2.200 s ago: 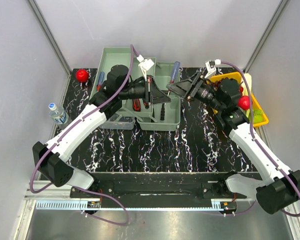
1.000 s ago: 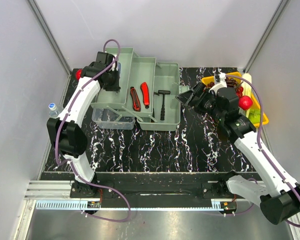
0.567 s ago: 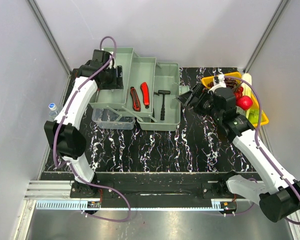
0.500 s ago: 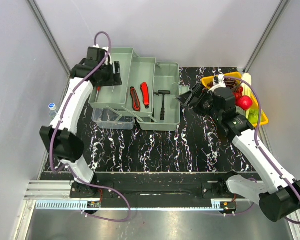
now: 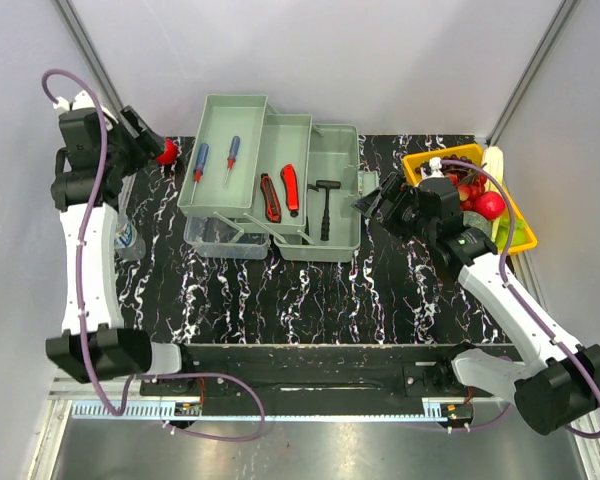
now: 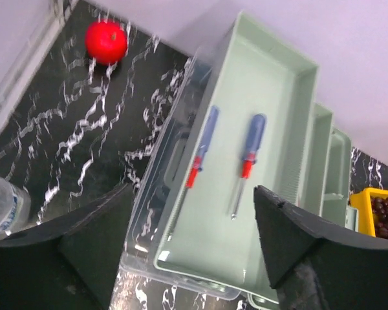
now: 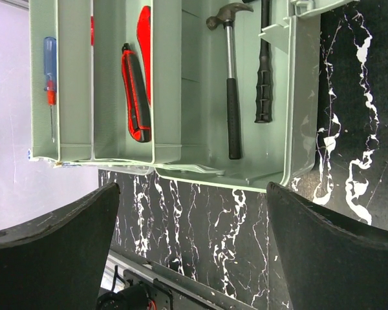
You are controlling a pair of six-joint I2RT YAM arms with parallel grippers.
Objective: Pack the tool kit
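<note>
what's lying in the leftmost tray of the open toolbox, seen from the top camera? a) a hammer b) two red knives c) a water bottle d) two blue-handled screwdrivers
d: the leftmost tray holds a blue-handled screwdriver and a second screwdriver side by side, while the red knives and the hammer lie in the trays to its right.
</note>
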